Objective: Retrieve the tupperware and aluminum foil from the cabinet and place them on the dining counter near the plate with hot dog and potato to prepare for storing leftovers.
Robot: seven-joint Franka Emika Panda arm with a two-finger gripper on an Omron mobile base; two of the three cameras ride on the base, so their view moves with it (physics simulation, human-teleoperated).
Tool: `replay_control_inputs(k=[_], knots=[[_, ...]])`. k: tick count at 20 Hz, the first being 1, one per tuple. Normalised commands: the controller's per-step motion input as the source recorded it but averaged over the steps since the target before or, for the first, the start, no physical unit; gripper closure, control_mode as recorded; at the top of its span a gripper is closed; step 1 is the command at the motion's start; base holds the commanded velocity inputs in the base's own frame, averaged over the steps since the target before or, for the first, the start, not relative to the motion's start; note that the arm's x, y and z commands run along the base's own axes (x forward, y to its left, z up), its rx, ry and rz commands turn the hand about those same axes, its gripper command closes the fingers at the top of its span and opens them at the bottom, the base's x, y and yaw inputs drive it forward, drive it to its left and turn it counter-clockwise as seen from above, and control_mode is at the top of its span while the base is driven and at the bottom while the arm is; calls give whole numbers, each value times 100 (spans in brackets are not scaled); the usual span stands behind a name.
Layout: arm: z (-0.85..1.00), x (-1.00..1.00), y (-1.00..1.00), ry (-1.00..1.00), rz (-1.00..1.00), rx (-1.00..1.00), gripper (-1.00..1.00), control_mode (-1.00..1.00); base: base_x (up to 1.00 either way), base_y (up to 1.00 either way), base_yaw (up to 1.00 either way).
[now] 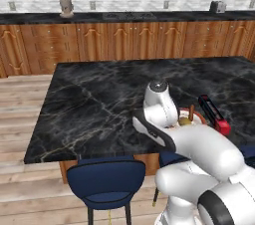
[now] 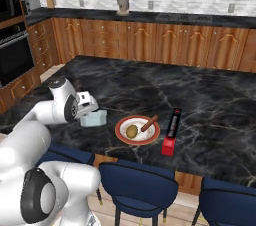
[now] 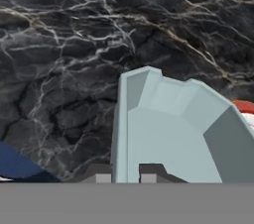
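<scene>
Where the arm reaches over the counter's (image 2: pixel 210 95) near edge, the gripper (image 3: pixel 125 177) has its jaws clamped on the wall of the tub (image 2: pixel 95 118), which sits low at the marble, just left of the plate (image 2: pixel 121 135). The plate holds a potato (image 2: pixel 131 131) and a hot dog (image 2: pixel 149 123). The foil box (image 2: pixel 171 131) lies just right of the plate, red end toward the near edge, above the stools (image 2: pixel 137 185).

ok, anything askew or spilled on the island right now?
Nothing spilled. The gripper is shut on the wall of the tub, low by the plate. The foil box lies flat on the plate's other side, on the island top. Nothing looks damaged.
</scene>
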Motion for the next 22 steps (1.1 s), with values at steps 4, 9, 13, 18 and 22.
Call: replay_control_inputs(k=[4, 9, 13, 18, 22], knots=[[-43, 54, 5, 0, 0, 0, 100, -100, 0, 0, 0], [-46, 43, 5, 0, 0, 0, 100, -100, 0, 0, 0], [-45, 20, 0, 0, 0, 0, 100, -100, 0, 0, 0], [-45, 22, 0, 0, 0, 0, 100, -100, 0, 0, 0], [-19, 2, -1, 0, 1, 0, -100, -100, 0, 0, 0]])
